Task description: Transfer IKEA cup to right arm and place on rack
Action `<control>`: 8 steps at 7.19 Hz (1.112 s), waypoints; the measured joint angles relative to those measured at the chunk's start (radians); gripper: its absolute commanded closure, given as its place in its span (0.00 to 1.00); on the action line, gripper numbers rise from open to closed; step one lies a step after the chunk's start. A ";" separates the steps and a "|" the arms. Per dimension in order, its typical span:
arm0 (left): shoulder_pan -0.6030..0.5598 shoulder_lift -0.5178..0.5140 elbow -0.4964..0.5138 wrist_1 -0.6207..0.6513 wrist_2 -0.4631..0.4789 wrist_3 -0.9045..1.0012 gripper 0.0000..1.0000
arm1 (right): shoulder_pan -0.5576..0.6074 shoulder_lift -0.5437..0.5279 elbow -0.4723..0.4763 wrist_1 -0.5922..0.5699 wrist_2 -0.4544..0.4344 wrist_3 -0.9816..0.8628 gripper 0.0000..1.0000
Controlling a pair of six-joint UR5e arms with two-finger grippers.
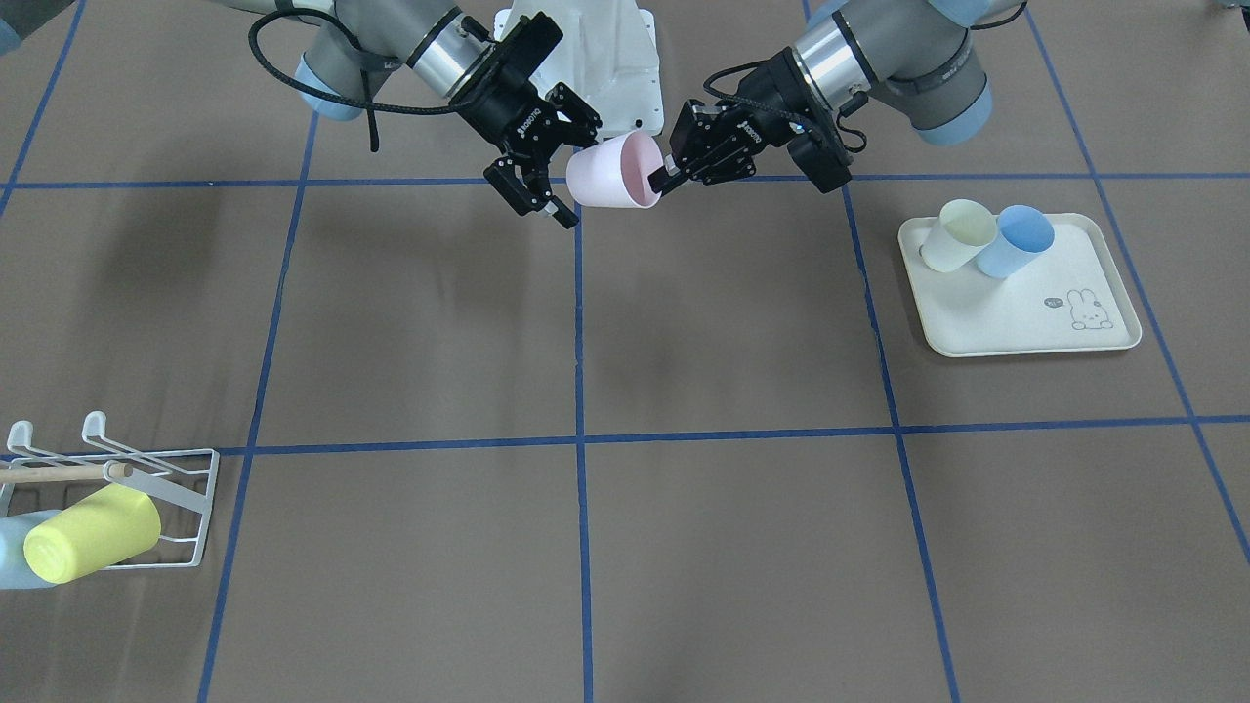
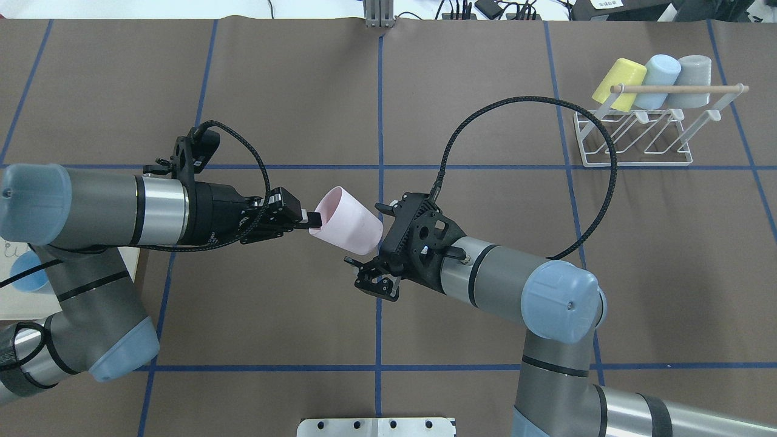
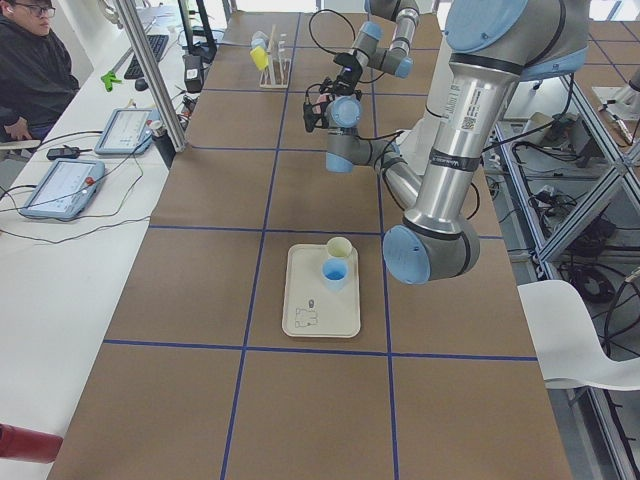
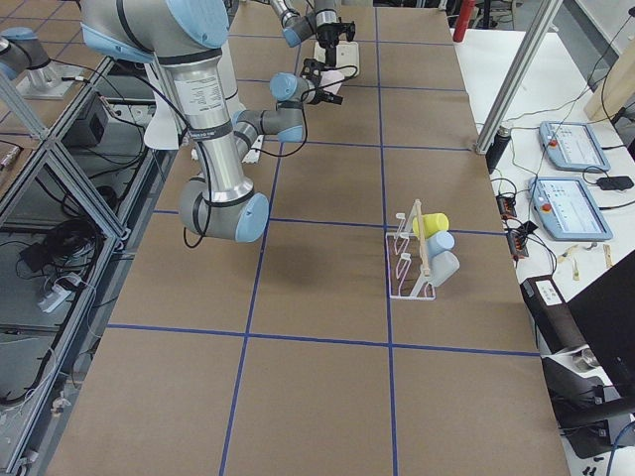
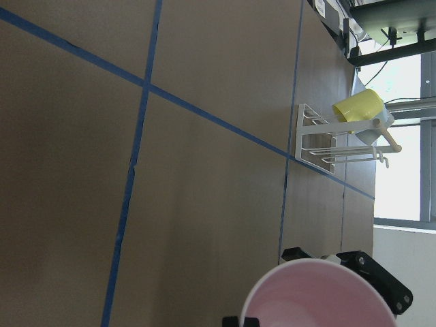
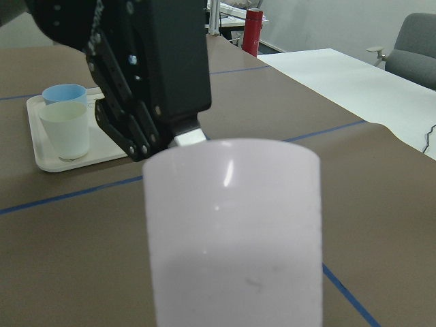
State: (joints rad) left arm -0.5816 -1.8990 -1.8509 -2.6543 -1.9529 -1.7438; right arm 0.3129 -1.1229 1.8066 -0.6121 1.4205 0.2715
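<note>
Handing over pink cup (image 2: 349,221), rim pinched in left gripper (image 2: 306,218); next, close wide-open right gripper (image 2: 371,247) round base.

IKEA cup (image 2: 349,227): soft pink, plain, no print
rack (image 2: 634,163): white wire, with a light wood dowel (image 2: 680,88)
on the rack: yellow cup (image 2: 618,82), pale blue cup (image 2: 658,73), grey cup (image 2: 692,71)
tray (image 1: 1016,327): cream, with a tiny line-drawn rabbit print (image 1: 1089,310)
on the tray: cream cup (image 1: 957,236), sky-blue cup (image 1: 1018,239)
table (image 1: 723,322): brown, with a blue tape grid
right arm (image 2: 504,279), left arm (image 2: 103,203): silver-grey with pale-blue caps
left gripper (image 2: 309,220), right gripper (image 2: 377,249): black
</note>
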 measured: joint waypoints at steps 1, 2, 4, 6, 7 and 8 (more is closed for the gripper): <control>0.001 -0.001 0.005 0.000 0.002 0.001 1.00 | -0.003 0.000 0.000 0.000 0.000 0.000 0.02; 0.002 -0.001 0.010 0.000 0.005 0.001 1.00 | -0.004 0.000 0.001 0.000 0.000 0.000 0.03; 0.006 -0.002 0.018 -0.001 0.015 0.004 1.00 | -0.005 0.001 0.004 0.000 0.000 0.000 0.10; 0.008 -0.002 0.019 -0.001 0.016 0.006 1.00 | -0.005 0.001 0.006 0.000 0.000 0.000 0.10; 0.008 -0.002 0.019 -0.001 0.016 0.006 1.00 | -0.005 0.001 0.006 0.001 0.000 0.000 0.10; 0.008 -0.002 0.018 -0.001 0.015 0.006 1.00 | -0.005 0.002 0.006 0.001 0.000 0.000 0.10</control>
State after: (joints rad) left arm -0.5738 -1.9011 -1.8330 -2.6553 -1.9383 -1.7380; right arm 0.3083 -1.1213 1.8130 -0.6107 1.4205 0.2715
